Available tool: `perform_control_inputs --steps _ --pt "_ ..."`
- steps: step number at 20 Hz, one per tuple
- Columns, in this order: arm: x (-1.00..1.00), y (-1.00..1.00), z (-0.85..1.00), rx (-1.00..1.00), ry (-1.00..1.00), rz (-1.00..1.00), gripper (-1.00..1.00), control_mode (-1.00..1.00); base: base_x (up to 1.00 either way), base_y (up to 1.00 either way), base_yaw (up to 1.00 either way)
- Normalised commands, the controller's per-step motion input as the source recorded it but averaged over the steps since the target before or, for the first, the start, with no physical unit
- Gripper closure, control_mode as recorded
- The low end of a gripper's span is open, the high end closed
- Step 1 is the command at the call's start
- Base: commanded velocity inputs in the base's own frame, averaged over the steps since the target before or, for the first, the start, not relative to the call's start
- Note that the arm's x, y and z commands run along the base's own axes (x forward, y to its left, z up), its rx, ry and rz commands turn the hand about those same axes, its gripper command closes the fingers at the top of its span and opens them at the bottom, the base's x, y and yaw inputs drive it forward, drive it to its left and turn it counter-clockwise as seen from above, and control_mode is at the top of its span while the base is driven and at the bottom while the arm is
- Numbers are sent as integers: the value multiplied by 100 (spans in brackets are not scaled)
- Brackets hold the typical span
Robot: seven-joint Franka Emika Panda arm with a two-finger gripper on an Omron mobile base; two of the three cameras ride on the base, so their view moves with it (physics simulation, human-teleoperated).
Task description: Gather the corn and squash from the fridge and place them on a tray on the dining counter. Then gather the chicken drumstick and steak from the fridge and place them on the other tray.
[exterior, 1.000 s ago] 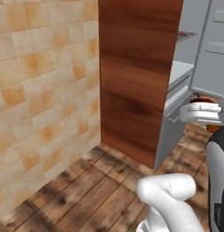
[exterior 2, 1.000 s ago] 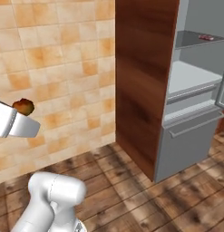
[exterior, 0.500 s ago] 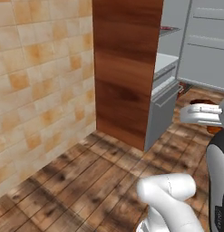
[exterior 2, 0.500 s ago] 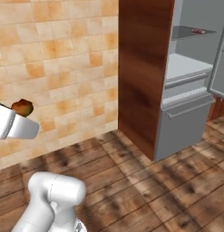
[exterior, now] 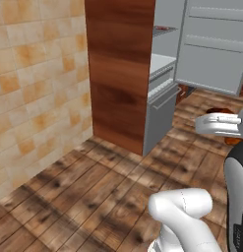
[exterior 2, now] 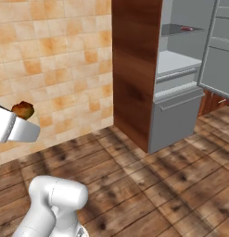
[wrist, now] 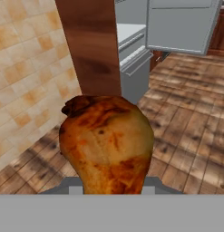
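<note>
A browned chicken drumstick (wrist: 106, 145) sits large in the middle of the hand view and hides the finger tips. My gripper (exterior: 217, 124) is shut on it at the right of the left base view, held in the air above the wooden floor. In the right base view, the gripper (exterior 2: 16, 126) is at the far left with the drumstick (exterior 2: 23, 110) sticking up from it. The fridge (exterior: 161, 69) stands open well ahead of the hand. A small red piece, the steak (exterior 2: 186, 28), lies on its upper shelf. Corn, squash and the trays are out of view.
A tall wooden panel (exterior: 120, 69) stands left of the fridge, with a tiled wall (exterior: 39, 83) beyond it. The open fridge door (exterior: 216, 44) juts out at the upper right. Wooden floor (exterior 2: 134, 185) spreads between the base and the fridge.
The whole picture has shifted as the base moves: panel and fridge slide leftward and more of the open door comes into the left base view. The drumstick stays in the shut gripper.
</note>
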Motion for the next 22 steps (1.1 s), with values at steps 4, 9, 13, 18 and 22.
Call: perform_control_inputs --steps 4,9,13,18,22 --pt "0 0 0 0 0 0 100 100 -46 -16 -8" --pt "0 0 0 0 0 0 100 100 -58 -26 -14" --pt "0 0 0 0 0 0 100 100 -74 -9 -18" --pt "0 0 0 0 0 0 100 100 -71 -4 -15" --pt "0 0 0 0 0 0 100 100 -63 -15 -12"
